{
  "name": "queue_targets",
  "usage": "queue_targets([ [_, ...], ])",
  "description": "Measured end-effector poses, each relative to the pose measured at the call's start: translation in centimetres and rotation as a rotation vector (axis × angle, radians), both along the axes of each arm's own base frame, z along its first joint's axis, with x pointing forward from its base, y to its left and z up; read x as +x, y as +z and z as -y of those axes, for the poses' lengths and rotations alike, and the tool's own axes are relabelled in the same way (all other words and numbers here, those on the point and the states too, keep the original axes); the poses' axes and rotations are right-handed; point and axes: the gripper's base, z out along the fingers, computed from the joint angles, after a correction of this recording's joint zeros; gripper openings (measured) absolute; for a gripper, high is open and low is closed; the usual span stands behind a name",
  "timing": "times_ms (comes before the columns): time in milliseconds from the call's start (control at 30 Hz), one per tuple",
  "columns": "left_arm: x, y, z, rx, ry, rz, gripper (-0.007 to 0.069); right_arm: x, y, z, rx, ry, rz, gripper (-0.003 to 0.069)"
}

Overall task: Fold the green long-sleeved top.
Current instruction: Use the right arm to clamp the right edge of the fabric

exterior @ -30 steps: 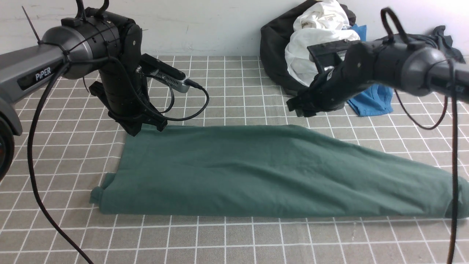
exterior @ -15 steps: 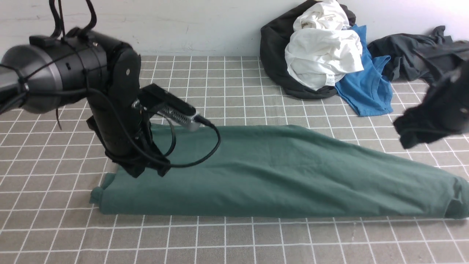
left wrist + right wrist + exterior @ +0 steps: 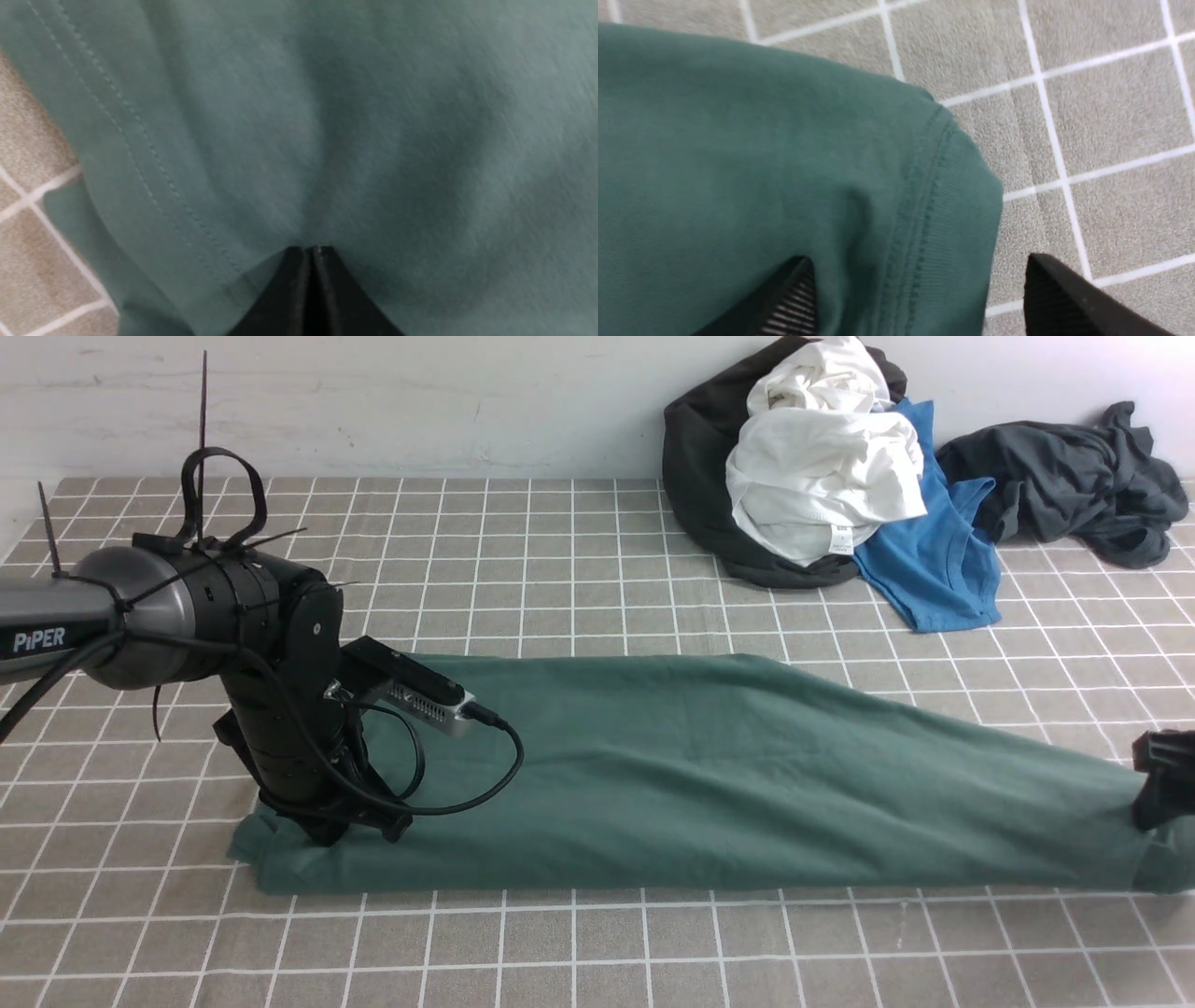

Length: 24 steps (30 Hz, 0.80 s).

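Grey tiling with pale grout lines point(image 3: 579, 943) spreads before a white wall point(image 3: 504, 401) in our front view; on it the green long-sleeved top point(image 3: 709, 775) lies stretched sideways, nearest us, while black, white, blue and dark grey garments point(image 3: 826, 485) sit farther back. Through the left wrist camera, we see our left gripper point(image 3: 314, 252) closed against the green fabric. Through the right wrist camera, our right gripper point(image 3: 920, 275) stands open, its fingers either side of the stitched green end.
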Motion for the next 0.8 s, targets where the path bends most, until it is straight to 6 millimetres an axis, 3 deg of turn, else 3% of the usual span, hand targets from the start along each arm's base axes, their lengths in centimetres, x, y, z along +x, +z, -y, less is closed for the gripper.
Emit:
queue_targets([
  [133,0.1,0.0,-0.1,-0.005,0.007,0.000,-0.0007,0.5,-2.5,0.1,0.023,-0.013,-0.046,0.0582],
  [267,0.1,0.0,-0.1,-0.006,0.008,0.002,-0.0007,0.9,-2.5,-0.2,0.036,0.029,-0.028,0.0554],
  [367,0.1,0.0,-0.1,-0.006,0.008,0.002,-0.0007,1.1,-2.4,-1.0,0.044,0.070,-0.017,0.0465],
  [533,0.1,0.0,-0.1,-0.006,0.009,0.002,-0.0007,1.3,-1.7,-2.3,0.038,0.146,0.009,0.0132],
  [567,0.1,0.0,-0.1,-0.006,0.009,0.002,-0.0007,1.3,-1.3,-2.3,0.032,0.152,0.016,0.0095],
  [667,0.1,0.1,-0.1,-0.007,0.009,0.005,-0.0007,0.9,0.5,-1.8,-0.023,0.171,0.050,0.0014],
  [800,-0.2,1.0,-0.2,-0.008,0.009,0.020,-0.0007,-0.3,3.7,-0.5,-0.102,0.102,0.112,0.0010],
])
